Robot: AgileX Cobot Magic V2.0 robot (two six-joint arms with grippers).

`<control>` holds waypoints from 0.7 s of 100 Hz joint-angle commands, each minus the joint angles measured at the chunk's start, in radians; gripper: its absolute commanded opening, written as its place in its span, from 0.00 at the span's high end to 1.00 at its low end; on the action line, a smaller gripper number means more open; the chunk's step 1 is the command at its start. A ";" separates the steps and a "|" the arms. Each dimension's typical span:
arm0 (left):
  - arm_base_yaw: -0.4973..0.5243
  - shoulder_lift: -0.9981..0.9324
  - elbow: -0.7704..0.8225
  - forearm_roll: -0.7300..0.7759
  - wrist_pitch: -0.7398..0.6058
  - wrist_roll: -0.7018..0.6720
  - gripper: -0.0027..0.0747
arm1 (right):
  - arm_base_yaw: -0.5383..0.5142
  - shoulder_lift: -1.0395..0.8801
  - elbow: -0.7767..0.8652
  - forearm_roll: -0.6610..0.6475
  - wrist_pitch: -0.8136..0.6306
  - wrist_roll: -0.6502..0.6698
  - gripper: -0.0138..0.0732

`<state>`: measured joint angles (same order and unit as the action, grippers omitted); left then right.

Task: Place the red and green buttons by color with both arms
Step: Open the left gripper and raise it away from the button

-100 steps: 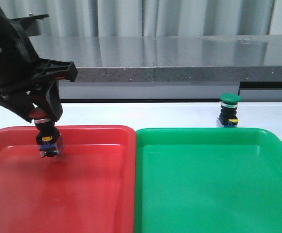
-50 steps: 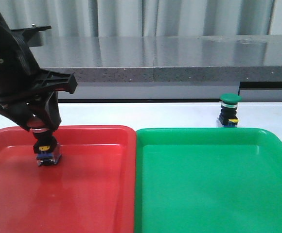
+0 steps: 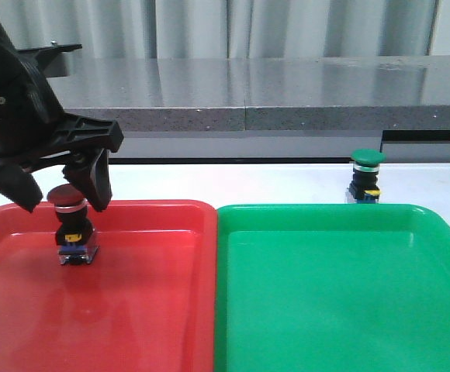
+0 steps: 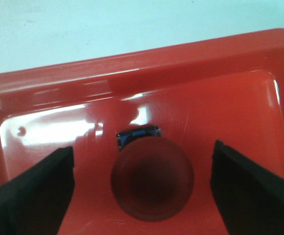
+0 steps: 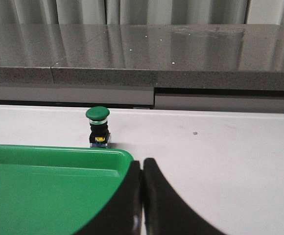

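Standing upright in red tray (image 3: 171,310): red button (image 3: 71,225) (cap up).

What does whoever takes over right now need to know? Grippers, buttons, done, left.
Left gripper: open, fingers either side of the dark red mushroom-head push-button, not gripping it.
Right gripper: shut, empty, hanging by the near corner of the flat green plastic tray.
Red button stands upright in the flat red plastic tray: done.
Green mushroom-head push-button stands on the white table behind the green tray: not yet picked.
Left to do: lift the left arm clear; right arm moves the green button into the green tray.
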<state>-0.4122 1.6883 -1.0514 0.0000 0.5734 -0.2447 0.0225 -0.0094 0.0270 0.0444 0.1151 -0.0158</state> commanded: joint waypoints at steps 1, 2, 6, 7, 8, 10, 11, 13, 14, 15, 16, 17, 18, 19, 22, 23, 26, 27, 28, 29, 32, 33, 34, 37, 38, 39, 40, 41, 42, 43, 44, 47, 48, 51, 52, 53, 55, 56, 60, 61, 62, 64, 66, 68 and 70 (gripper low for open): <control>-0.008 -0.037 -0.021 0.000 -0.042 -0.012 0.22 | -0.005 -0.023 -0.014 0.001 -0.081 -0.006 0.92; -0.008 -0.037 -0.021 0.000 -0.042 -0.012 0.22 | -0.005 -0.023 -0.014 0.001 -0.081 -0.006 0.92; -0.008 -0.038 -0.021 0.000 -0.044 -0.012 0.22 | -0.005 -0.023 -0.014 0.001 -0.081 -0.006 0.92; -0.008 -0.038 -0.021 0.000 -0.044 -0.012 0.22 | -0.005 -0.023 -0.014 0.001 -0.081 -0.006 0.92; -0.008 -0.041 -0.021 0.000 -0.044 -0.012 0.22 | -0.005 -0.023 -0.014 0.001 -0.081 -0.006 0.92; -0.008 -0.041 -0.021 0.000 -0.044 -0.012 0.22 | -0.005 -0.023 -0.014 0.001 -0.081 -0.006 0.92; -0.008 -0.045 -0.021 0.000 -0.044 -0.012 0.22 | -0.005 -0.023 -0.014 0.001 -0.081 -0.006 0.92; -0.008 -0.048 -0.023 0.000 -0.044 -0.012 0.22 | -0.005 -0.023 -0.014 0.001 -0.081 -0.006 0.92; -0.008 -0.048 -0.023 0.000 -0.044 -0.012 0.22 | -0.005 -0.023 -0.014 0.001 -0.081 -0.006 0.92; -0.008 -0.054 -0.023 0.000 -0.044 -0.012 0.22 | -0.005 -0.023 -0.014 0.001 -0.081 -0.006 0.92; -0.008 -0.056 -0.023 0.000 -0.044 -0.012 0.22 | -0.005 -0.023 -0.014 0.001 -0.081 -0.006 0.92; -0.008 -0.058 -0.023 0.005 -0.047 -0.012 0.22 | -0.005 -0.023 -0.014 0.001 -0.081 -0.006 0.92; -0.008 -0.062 -0.023 0.005 -0.050 -0.012 0.22 | -0.005 -0.023 -0.014 0.001 -0.081 -0.006 0.92; -0.008 -0.065 -0.023 0.005 -0.050 -0.012 0.22 | -0.005 -0.023 -0.014 0.001 -0.081 -0.006 0.92; -0.008 -0.079 -0.023 0.008 -0.060 -0.012 0.22 | -0.005 -0.023 -0.014 0.001 -0.081 -0.006 0.92; -0.006 -0.082 -0.023 0.008 -0.061 -0.012 0.22 | -0.005 -0.023 -0.014 0.001 -0.081 -0.006 0.92; -0.006 -0.096 -0.023 0.010 -0.069 -0.012 0.22 | -0.005 -0.023 -0.014 0.001 -0.081 -0.006 0.92; -0.006 -0.103 -0.023 0.016 -0.077 -0.012 0.22 | -0.005 -0.023 -0.014 0.001 -0.081 -0.006 0.92; -0.006 -0.106 -0.023 0.016 -0.077 -0.012 0.22 | -0.005 -0.023 -0.014 0.001 -0.081 -0.006 0.92; -0.006 -0.114 -0.023 0.021 -0.082 -0.012 0.22 | -0.005 -0.023 -0.014 0.001 -0.081 -0.006 0.92; -0.002 -0.129 -0.023 0.030 -0.094 -0.012 0.22 | -0.005 -0.023 -0.014 0.001 -0.081 -0.006 0.92; 0.000 -0.133 -0.023 0.032 -0.096 -0.012 0.22 | -0.005 -0.023 -0.014 0.001 -0.081 -0.006 0.92; 0.001 -0.140 -0.023 0.033 -0.102 -0.012 0.22 | -0.005 -0.023 -0.014 0.001 -0.081 -0.006 0.92; 0.006 -0.156 -0.023 0.035 -0.114 -0.012 0.22 | -0.005 -0.023 -0.014 0.001 -0.081 -0.006 0.92; 0.009 -0.160 -0.023 0.035 -0.119 -0.012 0.22 | -0.005 -0.023 -0.014 0.001 -0.081 -0.006 0.92; 0.013 -0.167 -0.023 0.035 -0.121 -0.012 0.22 | -0.005 -0.023 -0.014 0.001 -0.081 -0.006 0.92; 0.015 -0.171 -0.023 0.035 -0.123 -0.012 0.22 | -0.005 -0.023 -0.014 0.001 -0.081 -0.006 0.92; 0.019 -0.180 -0.023 0.035 -0.126 -0.012 0.22 | -0.005 -0.023 -0.014 0.001 -0.081 -0.006 0.92; 0.022 -0.183 -0.023 0.035 -0.129 -0.012 0.22 | -0.005 -0.023 -0.014 0.001 -0.081 -0.006 0.92; 0.024 -0.191 -0.023 0.035 -0.133 -0.012 0.22 | -0.005 -0.023 -0.014 0.001 -0.081 -0.006 0.92; 0.029 -0.195 -0.023 0.035 -0.135 -0.012 0.22 | -0.005 -0.023 -0.014 0.001 -0.081 -0.006 0.92; 0.039 -0.210 -0.023 0.035 -0.141 -0.012 0.22 | -0.005 -0.023 -0.014 0.001 -0.081 -0.006 0.92; 0.045 -0.218 -0.023 0.035 -0.143 -0.012 0.22 | -0.005 -0.023 -0.014 0.001 -0.081 -0.006 0.92; 0.058 -0.233 -0.023 0.035 -0.148 -0.012 0.22 | -0.005 -0.023 -0.014 0.001 -0.081 -0.006 0.92; 0.062 -0.237 -0.023 0.035 -0.150 -0.012 0.22 | -0.005 -0.023 -0.014 0.001 -0.081 -0.006 0.92; 0.068 -0.245 -0.023 0.035 -0.150 -0.012 0.22 | -0.005 -0.023 -0.014 0.001 -0.081 -0.006 0.92; 0.078 -0.257 -0.023 0.035 -0.152 -0.012 0.22 | -0.005 -0.023 -0.014 0.001 -0.081 -0.006 0.92; 0.081 -0.261 -0.023 0.035 -0.151 -0.012 0.22 | -0.005 -0.023 -0.014 0.001 -0.081 -0.006 0.92; 0.102 -0.284 -0.023 0.036 -0.151 -0.012 0.22 | -0.005 -0.023 -0.014 0.001 -0.081 -0.006 0.92; 0.105 -0.288 -0.023 0.036 -0.151 -0.012 0.22 | -0.005 -0.023 -0.014 0.001 -0.081 -0.006 0.92; 0.112 -0.296 -0.023 0.036 -0.151 -0.012 0.22 | -0.005 -0.023 -0.014 0.001 -0.081 -0.006 0.92; 0.119 -0.308 -0.021 0.038 -0.151 -0.012 0.22 | -0.005 -0.023 -0.014 0.001 -0.081 -0.006 0.92; 0.129 -0.317 -0.021 0.040 -0.151 -0.012 0.22 | -0.005 -0.023 -0.014 0.001 -0.081 -0.006 0.92; 0.138 -0.330 -0.020 0.040 -0.151 -0.012 0.22 | -0.005 -0.023 -0.014 0.001 -0.081 -0.006 0.92; 0.147 -0.343 -0.017 0.042 -0.151 -0.012 0.22 | -0.005 -0.023 -0.014 0.001 -0.081 -0.006 0.92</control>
<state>-0.2968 1.4240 -1.0493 0.0357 0.4823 -0.2447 0.0225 -0.0094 0.0270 0.0444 0.1151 -0.0158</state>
